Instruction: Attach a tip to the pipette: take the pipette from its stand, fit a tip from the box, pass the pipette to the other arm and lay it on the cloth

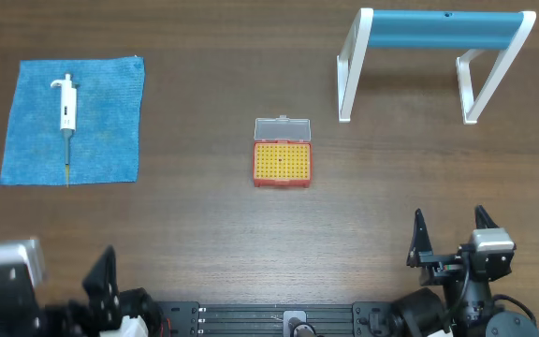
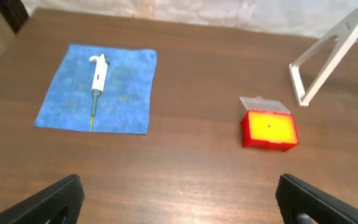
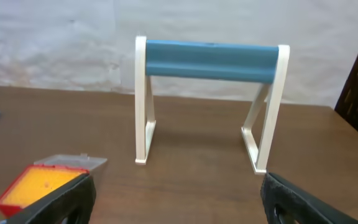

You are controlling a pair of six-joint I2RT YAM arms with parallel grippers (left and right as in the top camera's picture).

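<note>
A white pipette (image 1: 66,106) with a yellow tip fitted lies on the blue cloth (image 1: 110,140) at the far left, tip pointing toward the arms; the left wrist view has the pipette (image 2: 97,78) on the cloth (image 2: 126,93) too. The red tip box (image 1: 283,165) with yellow tips and its clear lid folded back sits mid-table, seen also as the box (image 2: 269,129) and the box (image 3: 36,186). The blue-and-white stand (image 1: 438,56) holds nothing. My left gripper (image 2: 179,202) is open near the front left edge. My right gripper (image 1: 450,239) is open at the front right.
The stand (image 3: 207,99) rises at the back right with its two white legs on the table. Bare brown tabletop lies between the box, the cloth and both arm bases. A pale wall runs behind the table's far edge.
</note>
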